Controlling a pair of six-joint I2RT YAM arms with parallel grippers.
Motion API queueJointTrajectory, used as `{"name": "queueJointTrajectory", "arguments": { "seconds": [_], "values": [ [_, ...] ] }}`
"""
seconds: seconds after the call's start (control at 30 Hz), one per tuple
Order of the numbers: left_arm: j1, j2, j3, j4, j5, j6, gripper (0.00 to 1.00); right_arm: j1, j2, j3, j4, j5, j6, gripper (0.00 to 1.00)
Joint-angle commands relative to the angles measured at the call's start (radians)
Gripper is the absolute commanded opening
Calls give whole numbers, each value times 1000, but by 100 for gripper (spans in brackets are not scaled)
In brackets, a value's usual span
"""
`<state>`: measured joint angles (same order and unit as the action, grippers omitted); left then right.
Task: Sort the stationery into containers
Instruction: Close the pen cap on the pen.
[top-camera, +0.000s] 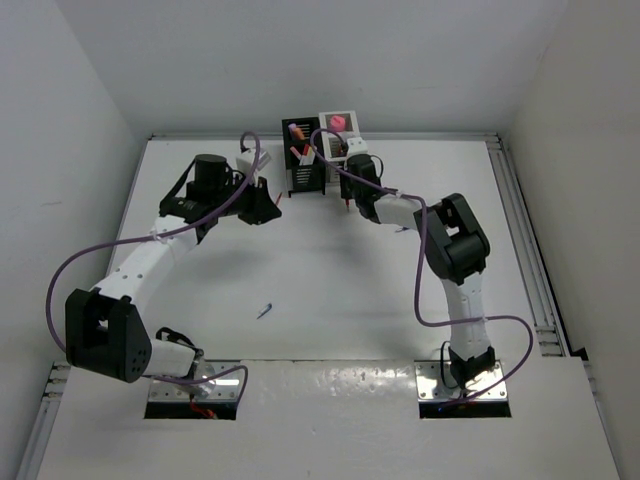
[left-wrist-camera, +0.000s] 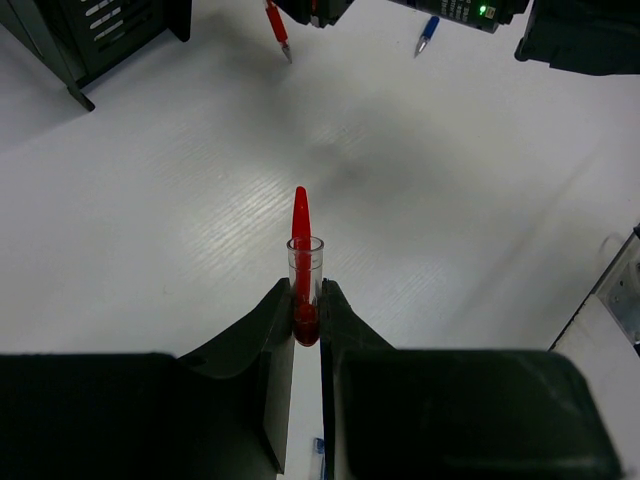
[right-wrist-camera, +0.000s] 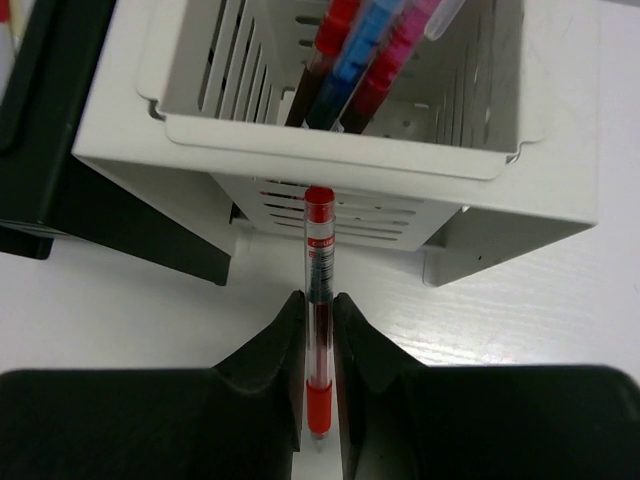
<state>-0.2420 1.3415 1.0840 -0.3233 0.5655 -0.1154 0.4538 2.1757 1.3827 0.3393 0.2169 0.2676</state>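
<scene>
My left gripper (left-wrist-camera: 305, 297) is shut on a red pen (left-wrist-camera: 301, 262) with a clear barrel, held above the bare table. In the top view the left gripper (top-camera: 264, 208) is left of the black container (top-camera: 304, 158). My right gripper (right-wrist-camera: 318, 305) is shut on another red pen (right-wrist-camera: 319, 262), whose top end points at the slotted front wall of the white container (right-wrist-camera: 330, 135). That container holds several red, blue and pink pens (right-wrist-camera: 352, 60). In the top view the right gripper (top-camera: 349, 192) hangs just in front of the joined containers, with a pink piece in the white container (top-camera: 338, 124).
A small blue pen (top-camera: 265, 311) lies on the table between the arms. Another blue pen (left-wrist-camera: 427, 33) lies near the right arm. The black container (right-wrist-camera: 40, 120) stands left of the white one. Purple cables loop over both arms. Walls close in the table.
</scene>
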Motion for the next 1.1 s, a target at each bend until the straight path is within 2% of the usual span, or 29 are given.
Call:
{"name": "queueJointTrajectory", "arguments": {
  "seconds": [0.0,0.07,0.1,0.3,0.43,0.6,0.63,0.67,0.7,0.8,0.9,1.07],
  "values": [
    [15,-1,40,24,19,6,0,-4,13,47,33,4,25,16],
    [15,1,42,26,19,6,0,-3,19,52,29,7,27,11],
    [15,-1,42,24,22,6,0,-4,19,50,27,9,27,0],
    [17,-5,51,17,34,6,0,-4,-53,15,1,-17,56,0],
    [21,-37,28,15,59,11,0,-7,-256,-60,-104,-62,107,0],
    [23,-149,-25,33,209,69,0,-29,-511,-80,-215,-212,177,0],
    [30,-157,-29,21,358,110,0,-44,-542,-68,-227,-279,185,0],
    [30,-166,-32,21,411,155,0,-53,-592,-51,-233,-398,206,0],
    [26,-166,-32,29,457,151,0,-63,-609,-16,-233,-454,229,0],
    [-5,-156,-50,163,606,33,0,-72,-642,65,-226,-586,335,0],
    [-45,-165,-46,277,637,-56,0,-57,-651,93,-163,-640,516,0],
    [-109,-192,-35,465,622,-176,0,-6,-634,130,-76,-669,648,0]
  ]
}}
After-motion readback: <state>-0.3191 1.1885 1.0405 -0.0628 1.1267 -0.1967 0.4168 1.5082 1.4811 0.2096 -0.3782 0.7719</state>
